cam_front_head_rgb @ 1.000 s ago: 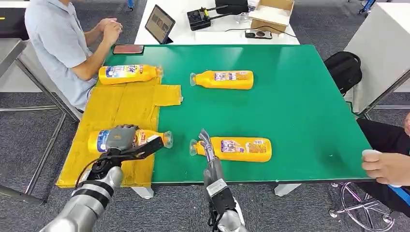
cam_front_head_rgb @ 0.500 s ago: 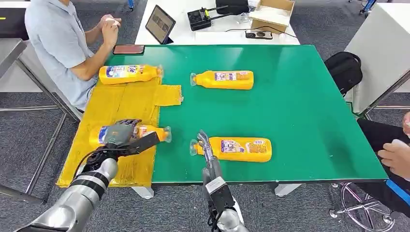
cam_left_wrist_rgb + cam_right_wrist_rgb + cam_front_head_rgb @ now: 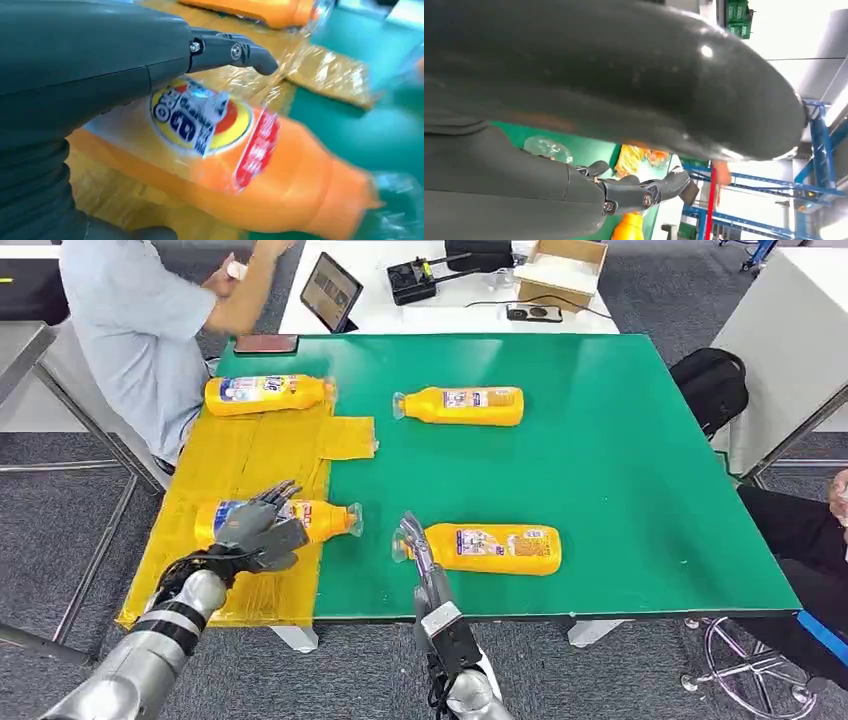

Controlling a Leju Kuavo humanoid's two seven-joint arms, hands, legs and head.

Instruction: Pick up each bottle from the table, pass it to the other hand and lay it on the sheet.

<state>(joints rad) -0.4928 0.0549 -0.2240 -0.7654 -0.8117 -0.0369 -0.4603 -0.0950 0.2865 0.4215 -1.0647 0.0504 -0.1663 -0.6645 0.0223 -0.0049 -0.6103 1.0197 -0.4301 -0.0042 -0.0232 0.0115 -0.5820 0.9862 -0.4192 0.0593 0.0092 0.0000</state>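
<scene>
An orange bottle (image 3: 290, 520) with a clear cap and a bright label lies on the yellow sheet (image 3: 250, 455); the left hand (image 3: 258, 532) hovers spread above it, holding nothing.

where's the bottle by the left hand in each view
Head view: bottle lying on the yellow sheet, beside the left hand.
Left wrist view: bottle close up, past the fingers.
Right wrist view: cannot tell.
Shared landmark: the yellow sheet, also in the left wrist view.
</scene>
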